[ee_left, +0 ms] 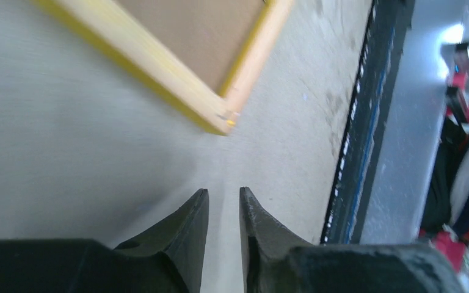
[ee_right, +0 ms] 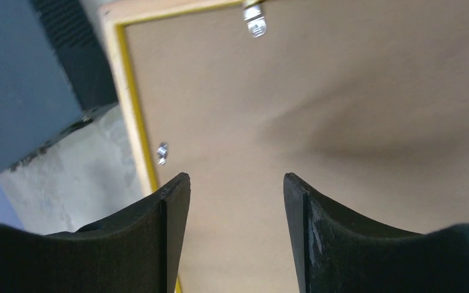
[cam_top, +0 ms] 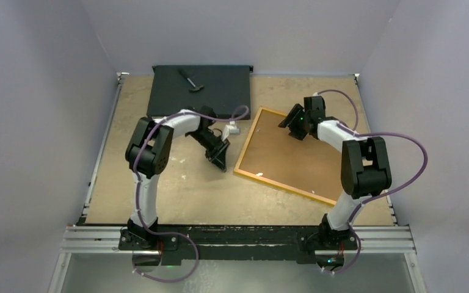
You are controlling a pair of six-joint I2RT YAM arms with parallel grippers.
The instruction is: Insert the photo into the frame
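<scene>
**Board seated, tabs next**

The frame (ee_left: 152, 61) lies face down on the worktop (cam_top: 177, 189) with the brown backing board (ee_right: 342, 91) inside it. The photo shows in no view, so I cannot tell if it's underneath. My right fingers (ee_right: 171, 207) hang spread and empty over the board. My left fingers (ee_left: 192, 220), barely parted, hold nothing near the frame's corner. I'd work the metal tabs (ee_right: 255, 24) next, slowly, holding the board flat.

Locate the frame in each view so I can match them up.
Top external: frame lies tilted, right of centre.
Left wrist: one frame corner, top centre.
Right wrist: its yellow border, upper left.
Shared landmark: brown backing board inside the border, in all three.
</scene>
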